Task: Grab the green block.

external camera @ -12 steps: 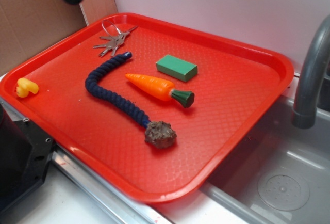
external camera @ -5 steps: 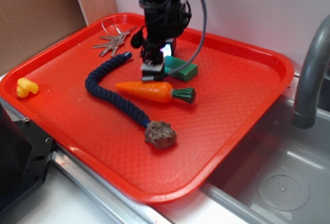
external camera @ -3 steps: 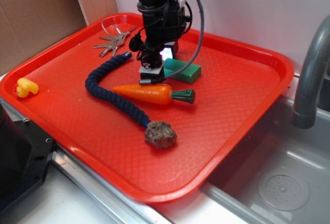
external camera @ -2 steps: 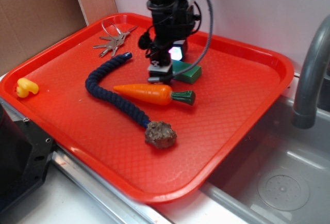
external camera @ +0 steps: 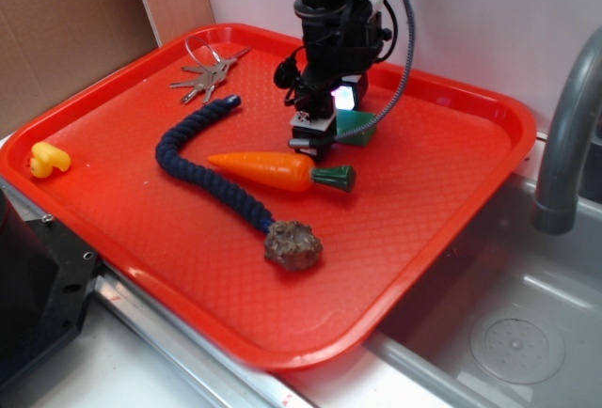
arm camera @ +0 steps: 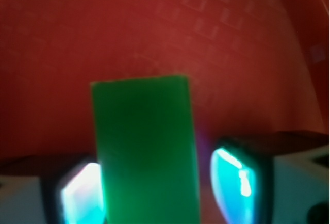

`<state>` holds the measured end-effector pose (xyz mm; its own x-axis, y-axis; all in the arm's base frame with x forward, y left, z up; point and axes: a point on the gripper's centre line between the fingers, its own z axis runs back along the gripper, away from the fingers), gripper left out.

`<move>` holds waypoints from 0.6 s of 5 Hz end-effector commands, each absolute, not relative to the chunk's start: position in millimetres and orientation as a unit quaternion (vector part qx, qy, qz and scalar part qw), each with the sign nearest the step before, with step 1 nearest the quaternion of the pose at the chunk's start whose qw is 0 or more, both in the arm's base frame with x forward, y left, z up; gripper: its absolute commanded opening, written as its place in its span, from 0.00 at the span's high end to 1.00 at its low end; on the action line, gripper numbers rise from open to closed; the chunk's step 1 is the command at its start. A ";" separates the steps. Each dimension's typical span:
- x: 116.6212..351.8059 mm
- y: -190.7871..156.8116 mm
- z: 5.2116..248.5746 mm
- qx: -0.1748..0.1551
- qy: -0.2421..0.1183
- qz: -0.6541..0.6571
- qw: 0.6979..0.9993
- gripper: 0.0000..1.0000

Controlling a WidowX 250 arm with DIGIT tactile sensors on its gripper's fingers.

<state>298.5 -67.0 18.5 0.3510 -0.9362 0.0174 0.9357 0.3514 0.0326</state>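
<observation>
**Gripper astride the green block**

Gripper (external camera: pixel 323 129) low over the red tray (external camera: pixel 442 182), fingers (arm camera: pixel 240 180) spread to either side of the green block (arm camera: pixel 145 146); jaws open, left pad touching or nearly so, a gap at the right. Shifted rightward since a moment ago, arm now covering most of the block (external camera: pixel 358 127), only its right end showing, flat on the tray. Just in front, the orange carrot (external camera: pixel 277 169), unmoved lately. Farther left, blue rope (external camera: pixel 202 171), keys (external camera: pixel 207 74), yellow duck (external camera: pixel 47 159), all as before.

Block (external camera: pixel 356 126) behind carrot (external camera: pixel 268 169) on tray (external camera: pixel 442 192)
</observation>
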 end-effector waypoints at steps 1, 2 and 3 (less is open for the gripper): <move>271.9 -70.7 41.8 -0.050 -0.017 -0.506 0.861 1.00; 249.4 -27.3 87.0 -0.026 0.000 -0.395 0.918 1.00; 214.9 13.9 135.4 0.004 -0.036 -0.278 0.960 1.00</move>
